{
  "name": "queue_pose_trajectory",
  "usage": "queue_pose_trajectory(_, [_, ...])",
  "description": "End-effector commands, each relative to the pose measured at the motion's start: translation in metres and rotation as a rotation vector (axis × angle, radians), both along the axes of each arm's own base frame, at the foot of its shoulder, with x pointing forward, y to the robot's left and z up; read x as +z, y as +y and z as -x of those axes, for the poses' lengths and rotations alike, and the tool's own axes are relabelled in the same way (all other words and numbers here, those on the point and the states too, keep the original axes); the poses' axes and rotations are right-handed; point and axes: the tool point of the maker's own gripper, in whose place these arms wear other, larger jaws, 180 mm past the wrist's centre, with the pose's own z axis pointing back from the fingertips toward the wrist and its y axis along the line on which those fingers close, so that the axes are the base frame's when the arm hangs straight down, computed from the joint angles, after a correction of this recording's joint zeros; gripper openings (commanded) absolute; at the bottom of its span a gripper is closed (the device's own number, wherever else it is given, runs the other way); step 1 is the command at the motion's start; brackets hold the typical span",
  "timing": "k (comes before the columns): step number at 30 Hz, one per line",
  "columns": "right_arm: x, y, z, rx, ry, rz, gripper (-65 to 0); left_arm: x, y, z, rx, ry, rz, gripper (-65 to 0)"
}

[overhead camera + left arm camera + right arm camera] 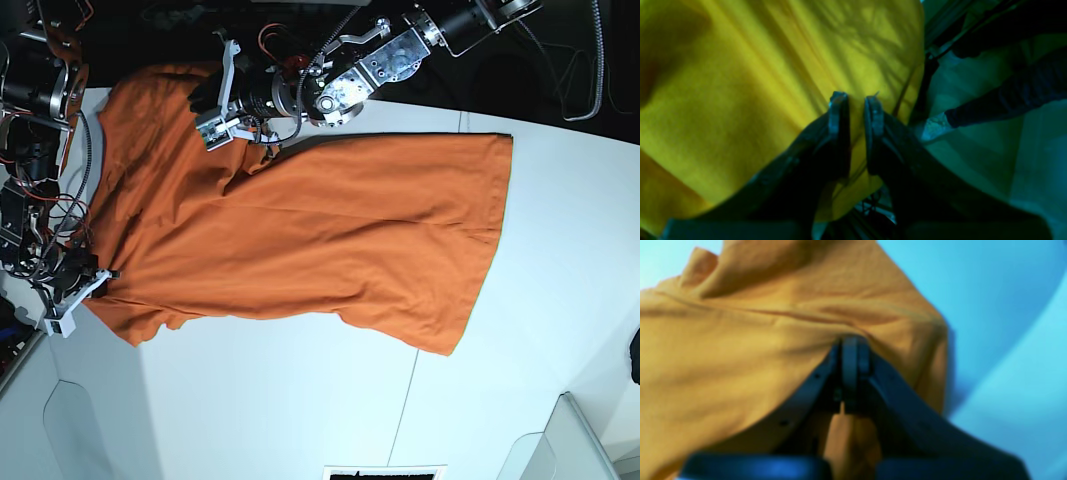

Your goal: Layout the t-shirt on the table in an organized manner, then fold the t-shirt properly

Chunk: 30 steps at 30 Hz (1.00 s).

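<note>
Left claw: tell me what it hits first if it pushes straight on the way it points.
Probably the t-shirt: the left claw is part open, and the cloth lies right ahead. Depth is unclear.

1. Past the far edge of the table the background was dark, near black.
2. A light cable looped through that dark zone, top right of the base view.
3. Clear plastic panels stood at the near corners: one left, one right.
4. A black-and-white printed strip sat at the near edge, cut off by the frame.
5. Lighting was bright and even, with soft shadows only.
6. In the left wrist view the floor was dim and teal-tinted, in lighter and darker bands.
</note>
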Motion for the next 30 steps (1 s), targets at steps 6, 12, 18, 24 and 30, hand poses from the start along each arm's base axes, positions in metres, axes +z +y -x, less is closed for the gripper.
queue_pose_trajectory(6, [0.034, 0.000, -0.023, -0.004, -0.112, -0.049, -65.0, 0.033, -0.016, 0.004, -0.075, -0.038, 0.079, -54.7])
queue_pose_trajectory(12, [0.062, 0.014, -0.032, 0.025, -0.164, -0.100, -65.0, 0.063, -0.019, -0.023, -0.074, -0.134, 0.119, -54.7])
queue_pose_trajectory(18, [0.081, 0.048, -0.014, 0.146, -0.155, -0.191, -65.0, 0.095, 0.001, -0.097, 0.066, -0.217, 0.157, -54.7])
queue_pose_trajectory(24, [0.038, 0.070, 0.046, 0.211, -0.036, -0.249, -65.0, 0.116, 0.092, -0.208, 0.419, -0.321, 0.149, -54.7])
queue_pose_trajectory(30, [0.007, 0.080, 0.101, 0.238, 0.031, -0.250, -65.0, 0.072, 0.197, -0.283, 0.681, -0.279, 0.023, -54.7])
